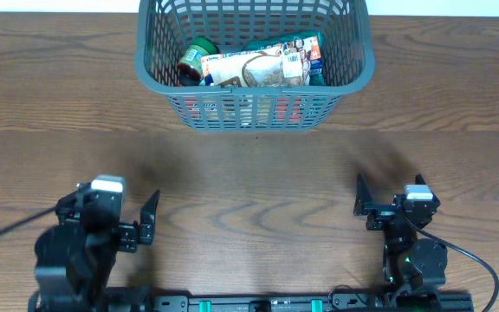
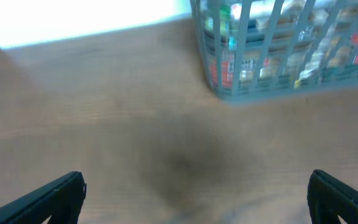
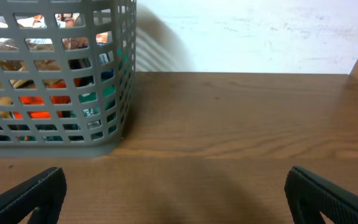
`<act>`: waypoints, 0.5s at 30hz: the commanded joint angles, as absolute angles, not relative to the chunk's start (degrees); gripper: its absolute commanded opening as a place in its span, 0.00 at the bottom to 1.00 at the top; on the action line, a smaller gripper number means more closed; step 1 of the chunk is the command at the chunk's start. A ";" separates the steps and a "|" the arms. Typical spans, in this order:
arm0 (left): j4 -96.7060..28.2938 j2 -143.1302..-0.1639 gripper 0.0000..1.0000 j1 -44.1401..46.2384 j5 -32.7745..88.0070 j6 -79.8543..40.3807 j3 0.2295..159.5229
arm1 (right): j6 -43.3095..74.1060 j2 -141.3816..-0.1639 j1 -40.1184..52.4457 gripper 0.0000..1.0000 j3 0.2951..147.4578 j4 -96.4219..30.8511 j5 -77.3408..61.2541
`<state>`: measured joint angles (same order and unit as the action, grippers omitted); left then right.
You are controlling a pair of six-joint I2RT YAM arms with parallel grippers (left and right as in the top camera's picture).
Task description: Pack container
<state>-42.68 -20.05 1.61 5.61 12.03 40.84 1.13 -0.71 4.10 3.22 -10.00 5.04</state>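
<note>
The dark grey slotted container (image 1: 189,111) stands at the far middle of the wooden table. Inside it lie several packets (image 1: 254,68) and a small green-lidded jar (image 1: 196,61). It also shows in the left wrist view (image 2: 272,90) at upper right, blurred, and in the right wrist view (image 3: 55,146) at upper left. My left gripper (image 1: 150,217) is open and empty over bare wood at the near left. My right gripper (image 1: 364,198) is open and empty at the near right. Both are well short of the container.
The wooden table (image 1: 249,173) runs out to a white wall behind it (image 3: 260,31). The arm bases and a black rail (image 1: 249,303) sit along the near edge. A cable (image 1: 479,269) loops at the near right.
</note>
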 commanded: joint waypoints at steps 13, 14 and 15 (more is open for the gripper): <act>-5.61 -4.91 0.99 1.48 1.13 11.00 13.21 | 2.31 -0.30 4.64 0.99 2.94 -10.00 5.78; -4.16 -4.86 0.99 1.48 0.43 10.98 12.27 | 2.31 -0.30 4.64 0.99 2.94 -10.00 5.78; -2.37 -4.73 0.99 1.48 -0.23 10.96 10.96 | 2.31 -0.30 4.64 0.99 2.94 -10.00 5.76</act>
